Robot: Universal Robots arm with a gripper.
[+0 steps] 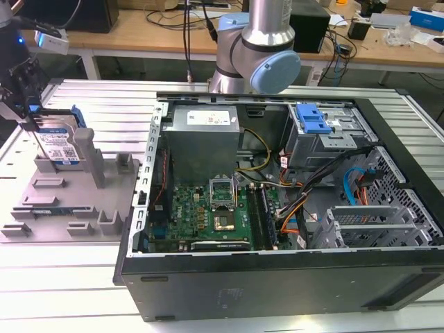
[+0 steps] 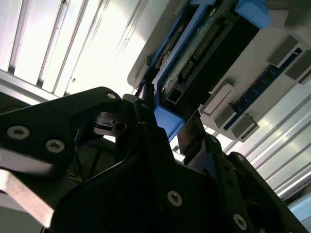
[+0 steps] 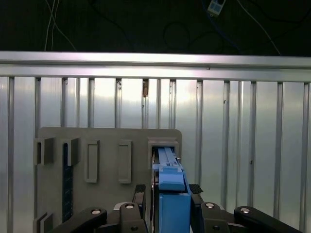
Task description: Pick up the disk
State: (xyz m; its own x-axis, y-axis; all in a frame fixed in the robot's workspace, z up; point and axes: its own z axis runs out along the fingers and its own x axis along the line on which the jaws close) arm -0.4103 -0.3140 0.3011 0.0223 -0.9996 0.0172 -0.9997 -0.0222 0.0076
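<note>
Gripper is spread. In the first wrist view we see one of the fingers on each side of the disk, close to its flat faces, with a thin dark gap on one side, so we judge it is not clamped yet. The disk stands on edge, upright, its lower end seated in a slot of the grey holder plate, with the blue rail running along the edge that faces the camera. In the exterior view the plate lies on the slatted metal table at the exterior view's left, just beside the open computer case and apart from everything inside it. We read the step in hand as the grasp itself. To do it well, we think the jaws should sit centred so both pads meet the flat faces together; if one lands first it will likely shove the disk sideways in its slot. The pads look better placed on the metal faces than on the blue rail, which is plastic and may flex or slip. The slot walls hug the disk, so any tilt in the hold risks binding against them. We cannot tell how deep the disk sits in the slot.
</note>
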